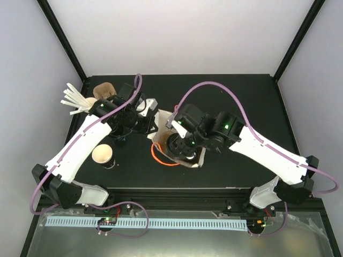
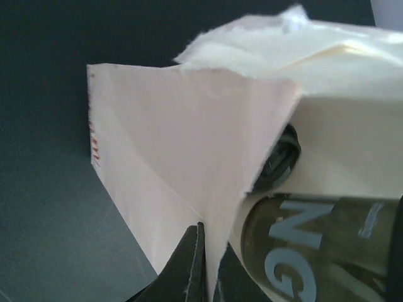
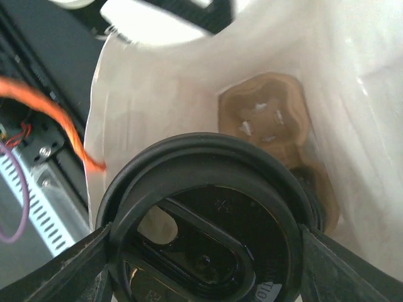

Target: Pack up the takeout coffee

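Right gripper holds lidded cup by rim, jaws wide, cup at mouth of white paper bag, table centre. Brown carrier on bag floor below the cup, at 1 to 2 o'clock in wrist view. Left gripper pinched tight on bag edge, 9 o'clock side. Orange cord lies at bag's 7 o'clock. Open cup at 8 o'clock, stirrer sticks and second carrier at 10 o'clock, well apart.

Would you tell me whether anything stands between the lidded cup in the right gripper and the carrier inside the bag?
Nothing visible does. The right gripper holds the lidded cup over the open paper bag. An empty pocket of the pulp carrier lies below, and the left gripper pinches the bag's edge.
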